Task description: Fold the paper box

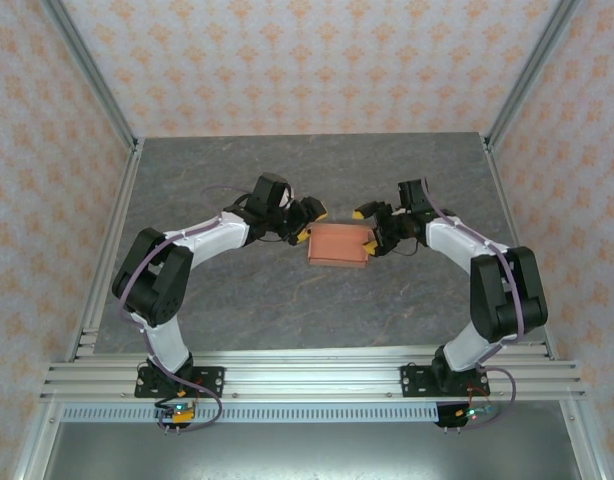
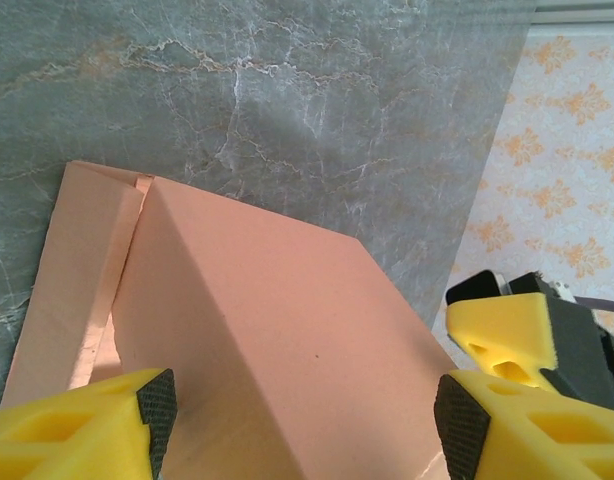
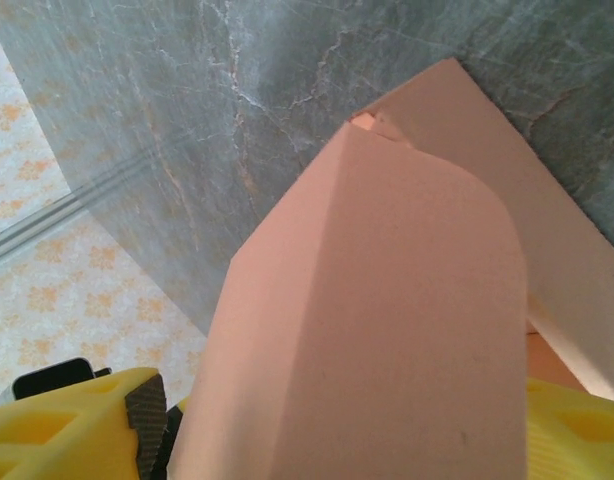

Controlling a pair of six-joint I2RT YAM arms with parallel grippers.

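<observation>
The salmon-orange paper box (image 1: 337, 244) lies partly folded on the grey table, between the two grippers. My left gripper (image 1: 309, 222) is at its left end. In the left wrist view the box (image 2: 277, 330) rises as a folded ridge between the wide-apart pads (image 2: 157, 405), and the left gripper (image 2: 305, 415) is open astride it. My right gripper (image 1: 373, 230) is at the box's right end. In the right wrist view a curved flap of the box (image 3: 387, 330) stands between the spread fingers (image 3: 145, 415) of the open right gripper (image 3: 337, 440) and partly hides the far one.
The grey marbled table (image 1: 287, 310) lies open in front of and behind the box. Patterned walls and metal posts (image 1: 92, 70) close in the sides and back. A yellow finger of the right gripper (image 2: 507, 335) shows past the box's end in the left wrist view.
</observation>
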